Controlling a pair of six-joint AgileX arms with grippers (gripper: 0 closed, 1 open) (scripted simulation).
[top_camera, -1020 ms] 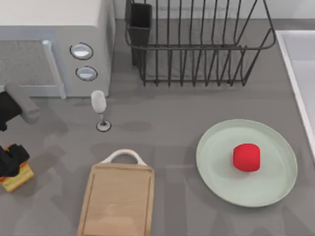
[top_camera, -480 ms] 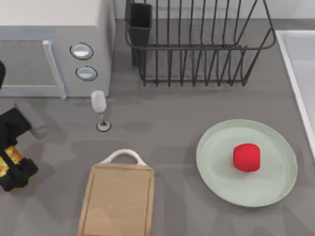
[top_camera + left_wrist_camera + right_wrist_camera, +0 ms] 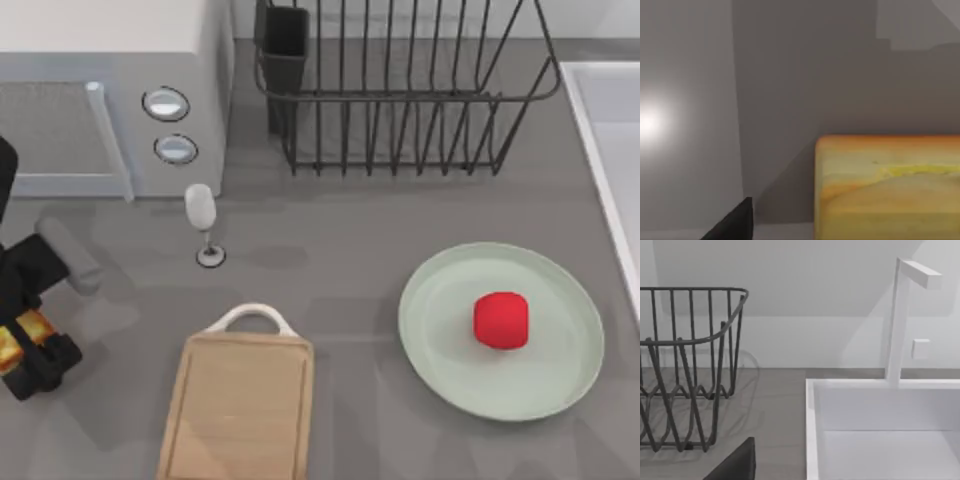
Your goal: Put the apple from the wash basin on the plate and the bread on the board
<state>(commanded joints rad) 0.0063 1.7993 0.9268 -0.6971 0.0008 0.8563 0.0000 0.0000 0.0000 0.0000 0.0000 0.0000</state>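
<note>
Nearest to us in the top view, the board (image 3: 238, 408) lies at the lower edge of the table (image 3: 330, 290), its white arched handle pointing away from us and its surface bare. To the board's left, at the table's left edge, our left gripper (image 3: 28, 345) is open over the bread (image 3: 22, 333), whose golden-orange crust shows between the dark fingers; the bread lies well apart from the board. In the left wrist view the bread (image 3: 887, 187) appears close to the camera, its orange top edge above pale yellow sides, with a dark fingertip (image 3: 732, 225) beside it.

To the board's right, the plate (image 3: 501, 330) rests on the table, and the apple (image 3: 500, 320) sits on it, slightly right of the plate's centre.

Farther back, between the board and the microwave (image 3: 110, 95), a wine glass (image 3: 203, 222) stands upright. The microwave occupies the far left corner, with two round knobs on its front. A dark wire dish rack (image 3: 400, 85) stands at the far middle. The wash basin (image 3: 610, 150) runs along the table's right edge.

The right wrist view shows the wash basin (image 3: 880, 430) with its white faucet (image 3: 905, 320), the dish rack (image 3: 687, 365) beside it, and one dark fingertip (image 3: 735, 465) of our right gripper; we cannot tell whether that gripper is parted or closed.
</note>
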